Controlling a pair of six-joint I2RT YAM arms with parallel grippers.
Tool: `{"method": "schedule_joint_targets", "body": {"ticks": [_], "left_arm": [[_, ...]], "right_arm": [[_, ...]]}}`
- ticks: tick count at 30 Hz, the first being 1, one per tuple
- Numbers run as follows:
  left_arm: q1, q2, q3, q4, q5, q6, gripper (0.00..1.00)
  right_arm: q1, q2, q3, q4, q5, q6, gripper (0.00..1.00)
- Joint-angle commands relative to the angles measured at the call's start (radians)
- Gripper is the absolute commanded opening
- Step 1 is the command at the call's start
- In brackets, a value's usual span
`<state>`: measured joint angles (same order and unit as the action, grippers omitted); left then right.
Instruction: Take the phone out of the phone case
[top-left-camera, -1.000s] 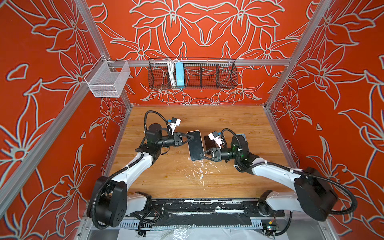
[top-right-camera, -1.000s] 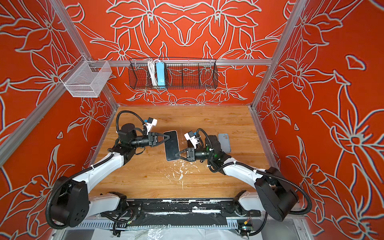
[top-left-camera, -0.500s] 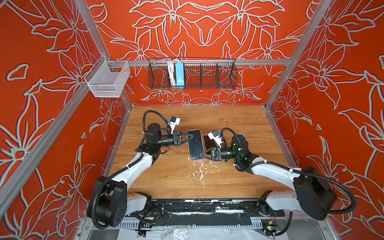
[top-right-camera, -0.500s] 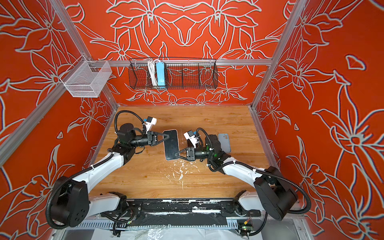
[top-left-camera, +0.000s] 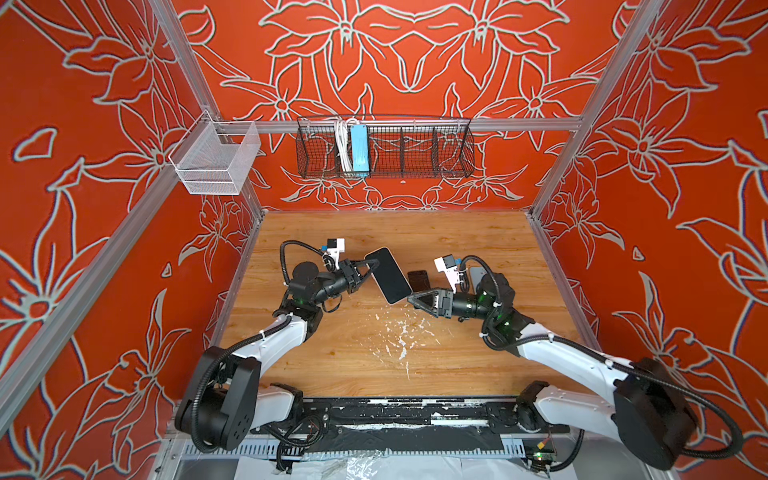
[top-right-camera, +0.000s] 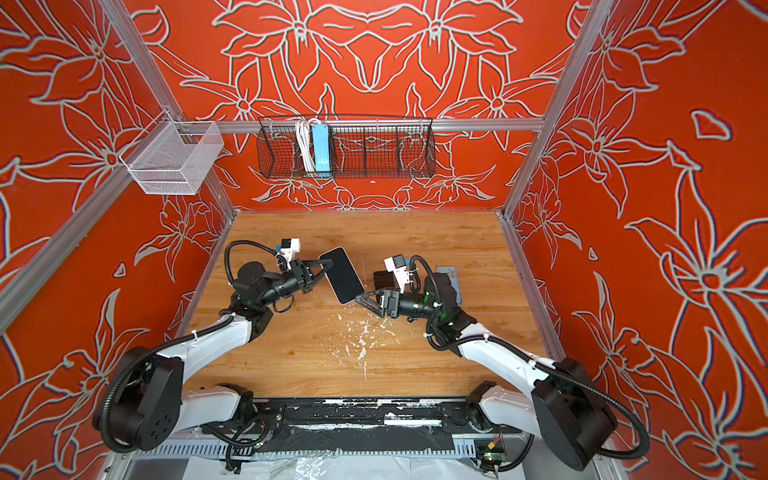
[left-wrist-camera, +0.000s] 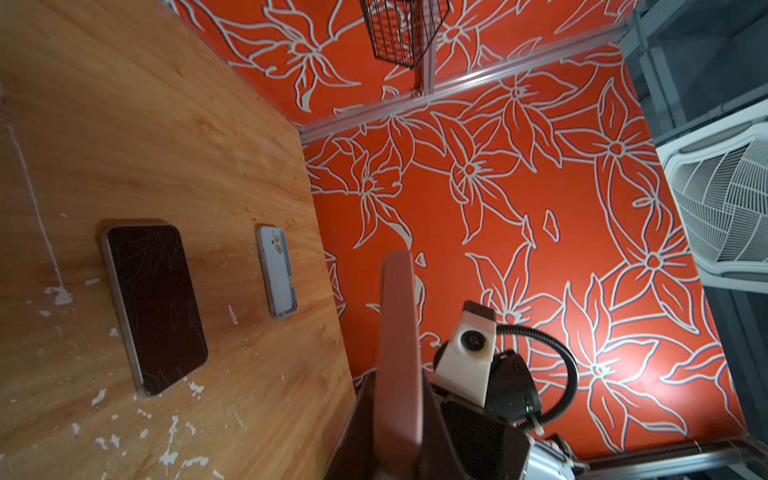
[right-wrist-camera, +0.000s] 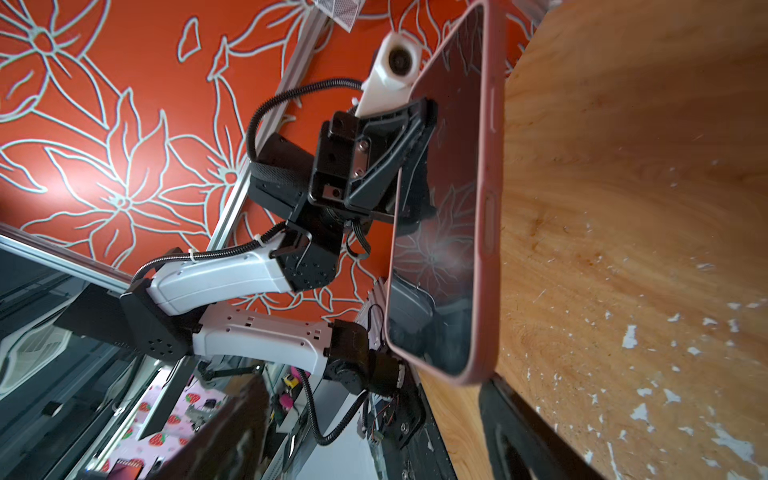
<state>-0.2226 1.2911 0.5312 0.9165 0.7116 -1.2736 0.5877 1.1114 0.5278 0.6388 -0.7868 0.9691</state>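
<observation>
A phone with a dark, glossy screen (right-wrist-camera: 440, 216) sits in a pink phone case (right-wrist-camera: 488, 208). It hangs tilted above the table in both top views (top-left-camera: 388, 275) (top-right-camera: 341, 275). My left gripper (top-left-camera: 371, 263) (top-right-camera: 326, 262) is shut on its far left end; in the left wrist view the pink edge (left-wrist-camera: 399, 332) stands between the jaws of that gripper (left-wrist-camera: 399, 415). My right gripper (top-left-camera: 411, 298) (top-right-camera: 360, 298) (right-wrist-camera: 374, 432) is open just off the near right corner, with its fingers either side of it and apart from it.
A second dark phone (left-wrist-camera: 156, 307) (top-left-camera: 418, 280) lies flat on the wooden table (top-left-camera: 374, 357). A light blue case (left-wrist-camera: 276, 272) (top-right-camera: 451, 278) lies beyond it, partly behind the right arm. White paint flecks (top-left-camera: 401, 336) mark the table's middle. A wire basket (top-left-camera: 384, 147) hangs on the back wall.
My right gripper has opened and let go of the cased phone's near corner. The left gripper has closed on the far end and the phone now hangs from it alone.
</observation>
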Motion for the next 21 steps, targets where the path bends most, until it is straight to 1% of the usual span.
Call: {"method": "schedule_joint_targets", "body": {"ticks": [1,5,8,13,16,17,20,21], "left_arm": [[0.003,-0.001,-0.018,0.175,-0.135,-0.096,0.0],[-0.003,-0.055,-0.033,0.133,-0.222,-0.075,0.0],[-0.016,-0.1,-0.046,0.118,-0.311,-0.066,0.0],[-0.075,-0.13,-0.064,0.177,-0.449,-0.078,0.0],[-0.126,-0.141,-0.071,0.194,-0.543,-0.067,0.0],[-0.142,-0.145,-0.07,0.195,-0.567,-0.058,0.0],[-0.178,-0.143,-0.054,0.19,-0.611,-0.034,0.0],[-0.186,-0.139,-0.05,0.19,-0.62,-0.029,0.0]], "right_arm": [[-0.016,-0.074,-0.05,0.003,0.114,0.019,0.85],[-0.022,-0.133,-0.101,-0.018,0.193,0.03,0.86],[-0.022,-0.131,-0.12,0.005,0.224,0.057,0.86],[-0.01,-0.125,-0.102,-0.008,0.268,0.05,0.87],[0.031,-0.121,-0.097,0.017,0.342,0.03,0.84],[0.055,-0.116,-0.091,0.022,0.386,0.017,0.82],[0.133,-0.09,-0.081,0.066,0.496,-0.016,0.77],[0.153,-0.077,-0.076,0.083,0.515,-0.024,0.76]]}}
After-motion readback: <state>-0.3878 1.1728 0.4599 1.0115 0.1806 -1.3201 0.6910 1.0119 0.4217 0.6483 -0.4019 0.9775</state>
